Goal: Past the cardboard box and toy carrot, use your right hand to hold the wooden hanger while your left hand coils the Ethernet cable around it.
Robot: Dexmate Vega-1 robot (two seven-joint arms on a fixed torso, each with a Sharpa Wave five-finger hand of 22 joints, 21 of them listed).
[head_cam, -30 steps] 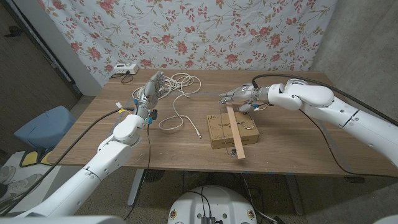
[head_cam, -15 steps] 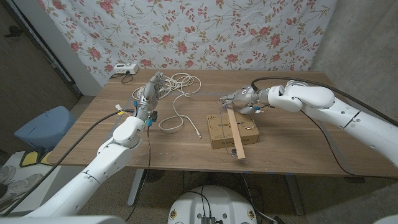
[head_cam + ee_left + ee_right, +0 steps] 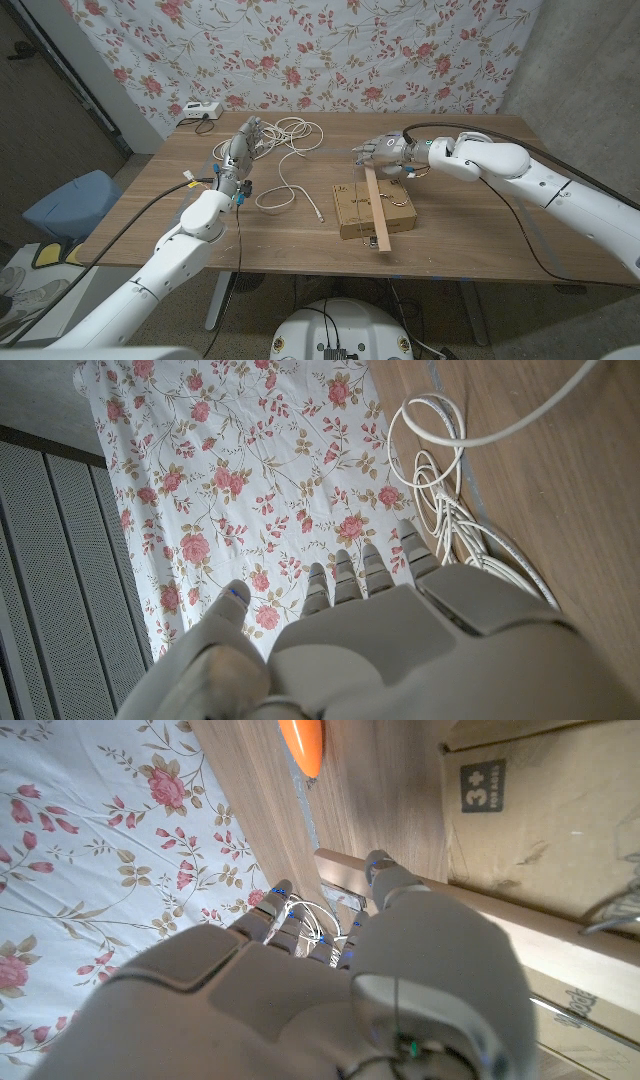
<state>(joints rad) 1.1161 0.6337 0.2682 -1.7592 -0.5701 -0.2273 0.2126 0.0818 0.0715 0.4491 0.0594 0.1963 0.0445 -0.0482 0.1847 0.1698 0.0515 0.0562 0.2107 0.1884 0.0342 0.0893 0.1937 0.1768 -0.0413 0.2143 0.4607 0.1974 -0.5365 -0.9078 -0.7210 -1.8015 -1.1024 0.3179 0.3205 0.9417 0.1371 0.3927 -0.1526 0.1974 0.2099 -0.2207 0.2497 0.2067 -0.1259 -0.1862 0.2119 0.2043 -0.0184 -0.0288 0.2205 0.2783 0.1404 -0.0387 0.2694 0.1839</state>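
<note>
Right hand (image 3: 385,154) open at the top of the wooden hanger (image 3: 378,211), which lies on the cardboard box (image 3: 373,209); toy carrot (image 3: 302,744) just beyond. Close that hand before lifting. Left hand (image 3: 243,145), fingers straight, clear of the far Ethernet cable (image 3: 284,135) coil; no grip yet, pinch it first

Floral curtain (image 3: 330,50) backdrop, wooden table (image 3: 470,225), grey wall (image 3: 590,80), blue seat (image 3: 70,200)
</note>
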